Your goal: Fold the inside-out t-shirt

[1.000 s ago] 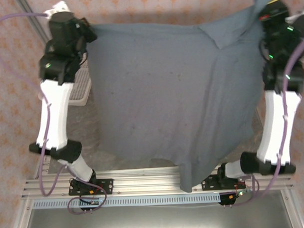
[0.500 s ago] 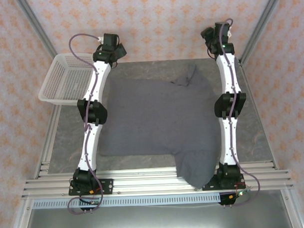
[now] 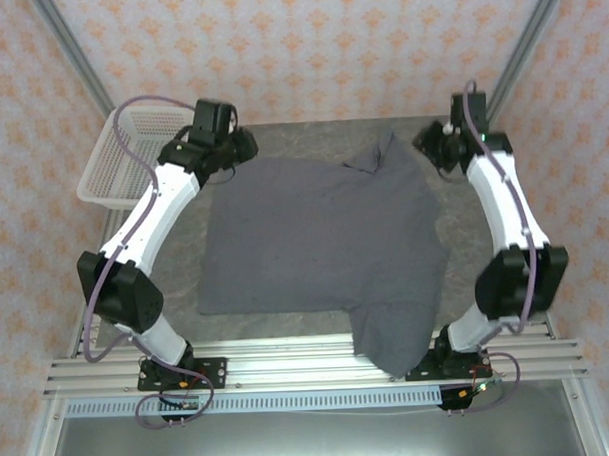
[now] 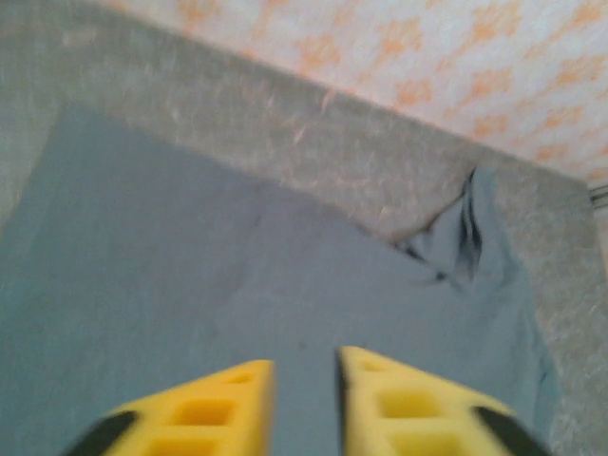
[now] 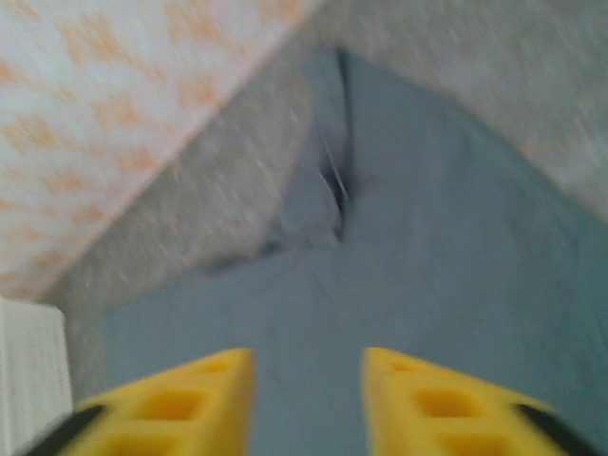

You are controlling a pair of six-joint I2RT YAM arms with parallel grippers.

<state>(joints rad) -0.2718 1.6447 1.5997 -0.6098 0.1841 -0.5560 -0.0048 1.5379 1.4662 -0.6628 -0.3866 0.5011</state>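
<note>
The inside-out t-shirt (image 3: 320, 237), dark slate-grey, lies spread flat on the table. One rumpled sleeve (image 3: 377, 150) bunches at the far edge, and a corner (image 3: 393, 340) hangs over the front rail. My left gripper (image 3: 244, 143) hovers at the shirt's far left corner; in the left wrist view the yellow fingers (image 4: 237, 394) stand a narrow gap apart over the cloth (image 4: 237, 256), around the gripper point (image 4: 304, 366), holding nothing. My right gripper (image 3: 429, 144) hovers by the far right shoulder, its jaws (image 5: 309, 356) wider apart above the cloth (image 5: 427, 247), also empty.
A white mesh basket (image 3: 132, 159) stands at the far left corner of the table, close to my left arm; its edge (image 5: 28, 361) appears in the right wrist view. Patterned walls and metal posts (image 3: 523, 45) close in the back and sides.
A second ago both grippers held the shirt up, stretched in the air. It now lies flat on the table, released; both arms have drawn back from the far wall and the jaws have widened.
</note>
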